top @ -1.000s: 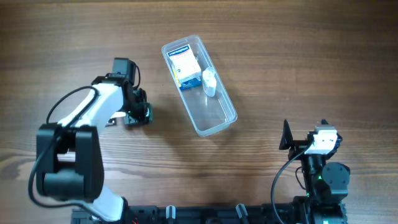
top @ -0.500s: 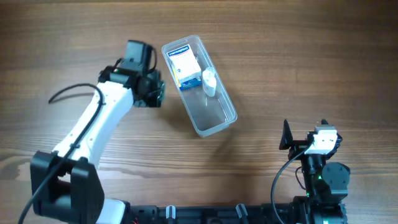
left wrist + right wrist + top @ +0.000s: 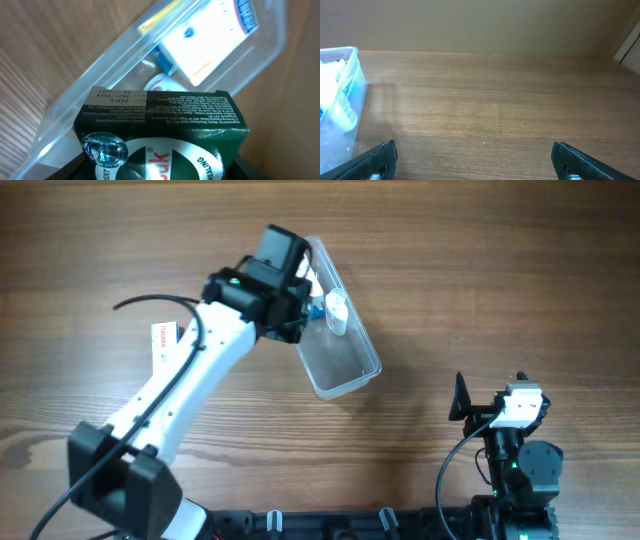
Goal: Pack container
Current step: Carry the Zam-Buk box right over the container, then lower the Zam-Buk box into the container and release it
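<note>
The clear plastic container [image 3: 345, 360] lies slanted on the wooden table, with a small white round bottle [image 3: 337, 311] inside. My left gripper [image 3: 283, 290] is over its upper left end, shut on a dark green box [image 3: 160, 137]. In the left wrist view the box hangs just above the container [image 3: 100, 80], which holds a white and blue box [image 3: 210, 37]. My right gripper [image 3: 472, 162] is open and empty at the lower right, with the container's end [image 3: 340, 110] at its left.
A small white and red box [image 3: 162, 343] lies on the table left of my left arm. The right arm's base [image 3: 515, 440] stands at the front right edge.
My left arm has swung right and up from the table's left side to over the container, carrying the green box. The white and red box is now uncovered. The right arm is still.
</note>
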`<action>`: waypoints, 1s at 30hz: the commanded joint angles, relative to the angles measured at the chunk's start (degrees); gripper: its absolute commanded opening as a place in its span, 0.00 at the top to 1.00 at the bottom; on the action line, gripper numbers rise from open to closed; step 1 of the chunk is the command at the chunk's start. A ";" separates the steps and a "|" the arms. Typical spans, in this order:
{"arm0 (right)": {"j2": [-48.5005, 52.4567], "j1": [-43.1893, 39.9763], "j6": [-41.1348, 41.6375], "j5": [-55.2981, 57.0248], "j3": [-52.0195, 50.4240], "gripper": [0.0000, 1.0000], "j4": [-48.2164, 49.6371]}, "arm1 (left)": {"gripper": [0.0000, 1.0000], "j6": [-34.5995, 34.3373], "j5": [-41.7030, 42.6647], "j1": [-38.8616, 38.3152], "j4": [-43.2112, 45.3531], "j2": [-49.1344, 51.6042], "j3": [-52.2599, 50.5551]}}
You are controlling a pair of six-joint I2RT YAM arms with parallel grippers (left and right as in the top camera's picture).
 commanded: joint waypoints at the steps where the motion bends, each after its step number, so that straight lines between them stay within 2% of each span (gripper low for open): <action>1: -0.68 -0.33 0.90 1.14 -0.31 0.00 0.22 | 0.56 -10.25 -2.25 -1.99 0.02 2.38 0.98; 8: -0.68 -0.33 0.90 1.14 -0.31 0.00 0.22 | 0.57 -18.97 -2.40 -2.91 2.34 5.60 1.03; 12: -0.68 -0.33 0.90 1.14 -0.31 0.00 0.22 | 0.57 -19.45 -2.43 -2.89 5.92 7.61 1.03; 18: -0.68 -0.33 0.90 1.14 -0.31 0.00 0.22 | 0.57 -26.16 -2.43 -2.91 7.15 10.03 1.03; 30: -0.68 -0.33 0.90 1.14 -0.31 0.00 0.22 | 0.58 -26.43 -2.64 -2.78 7.10 11.69 1.03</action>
